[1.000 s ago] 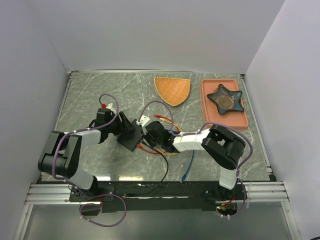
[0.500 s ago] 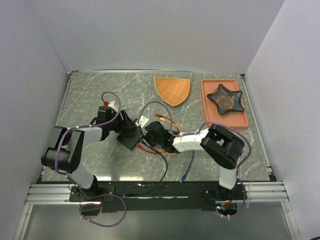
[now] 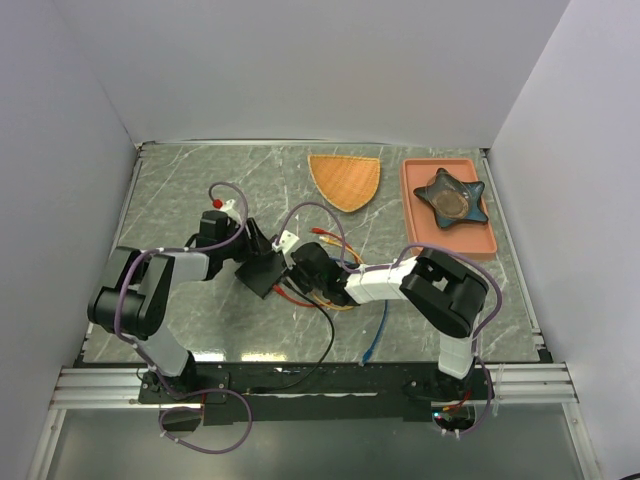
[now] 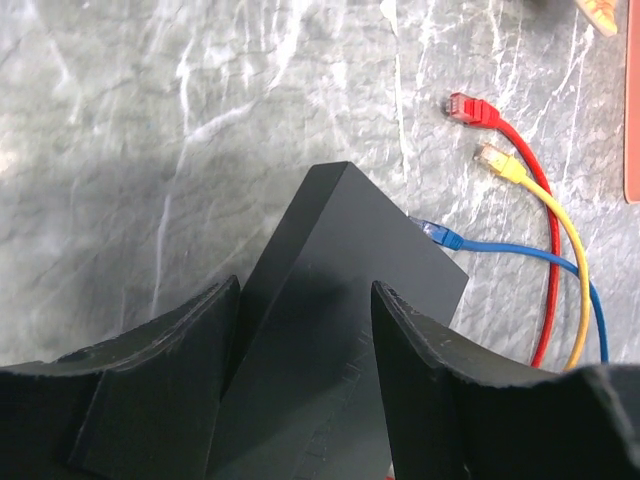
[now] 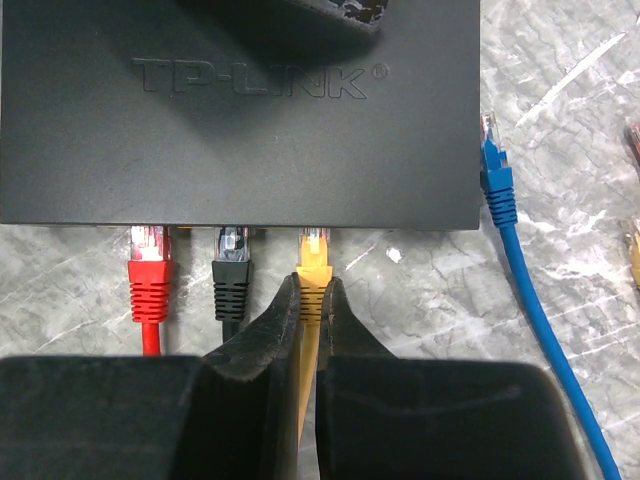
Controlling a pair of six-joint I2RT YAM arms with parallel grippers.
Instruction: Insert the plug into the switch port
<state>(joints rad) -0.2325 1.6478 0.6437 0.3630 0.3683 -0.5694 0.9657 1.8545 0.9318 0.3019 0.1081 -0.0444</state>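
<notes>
Right gripper (image 5: 314,292), mine: clamped on yellow cable plug (image 5: 314,258), tip at port (image 5: 314,232) of flat matte-black switch box (image 5: 240,110) straight ahead.

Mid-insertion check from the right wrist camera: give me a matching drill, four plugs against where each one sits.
1 red plug
2 black plug
3 yellow plug
4 blue plug

A loose beside the switch, at its short side
B pinched in the right tool
C at the port edge, farthest from the blue plug
D at the port edge, between two other plugs

Pairs: 1-C, 2-D, 3-B, 4-A
</notes>
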